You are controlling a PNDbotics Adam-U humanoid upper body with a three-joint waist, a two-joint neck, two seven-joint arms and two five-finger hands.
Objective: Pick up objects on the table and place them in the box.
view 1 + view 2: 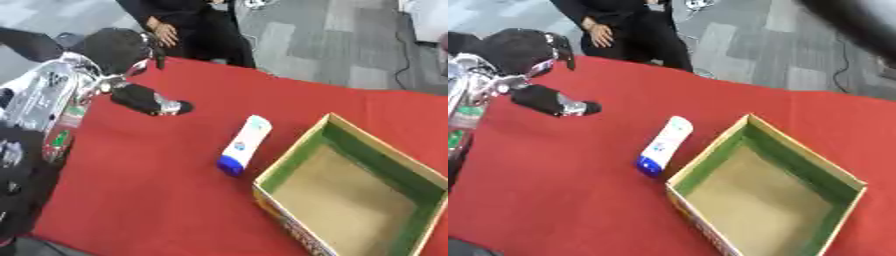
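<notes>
A white tube with a blue cap [244, 145] lies on the red tablecloth [157, 190], just left of the box, cap end nearest me. The open cardboard box [350, 192] has green inner walls and a bare brown floor with nothing in it. My left arm comes in from the left. Its black left hand [147, 100] hovers high over the cloth up and to the left of the tube, fingers reaching right, holding nothing. The hand and the tube are well apart. My right hand does not show.
The box fills the lower right of the table. Grey carpet lies beyond the table's far edge [289, 80]. A dark blurred shape [855, 25] crosses the upper right corner of the right eye view. Bare red cloth spreads between my left hand and the near edge.
</notes>
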